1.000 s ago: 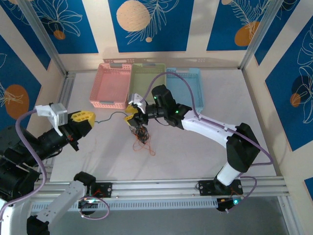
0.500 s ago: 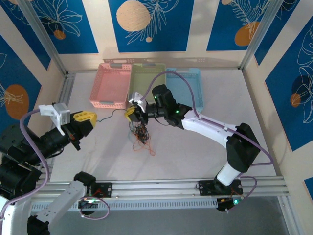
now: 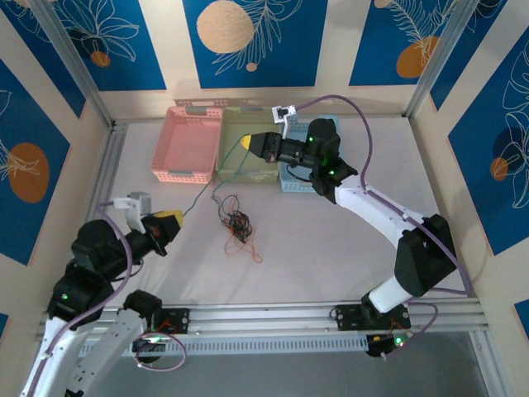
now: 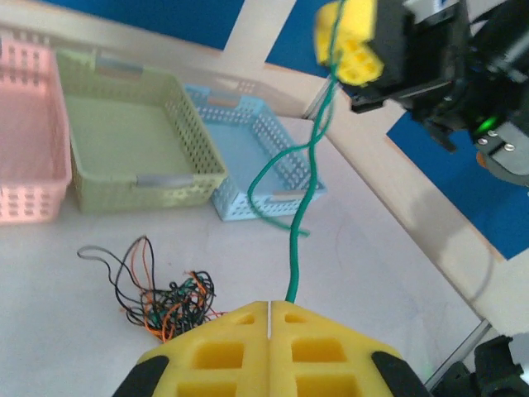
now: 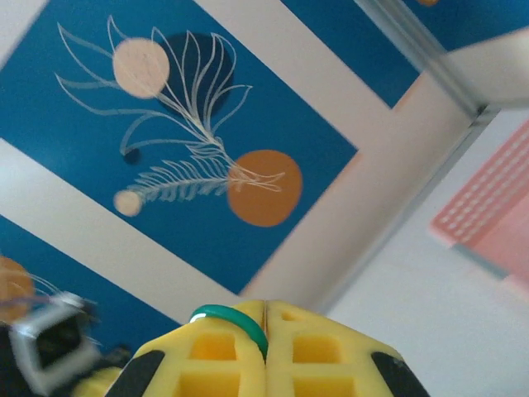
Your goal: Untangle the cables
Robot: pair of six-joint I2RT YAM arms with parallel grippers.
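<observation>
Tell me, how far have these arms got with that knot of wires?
Done: one green cable looks pulled clear of the knot. In hand: it hangs between the left claw and the raised right claw, both shut on it. Left: the black and orange cables lie tangled on the table.

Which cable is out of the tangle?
The green cable, strung between the left gripper and the right gripper; the black and orange cables lie bunched on the table.
</observation>
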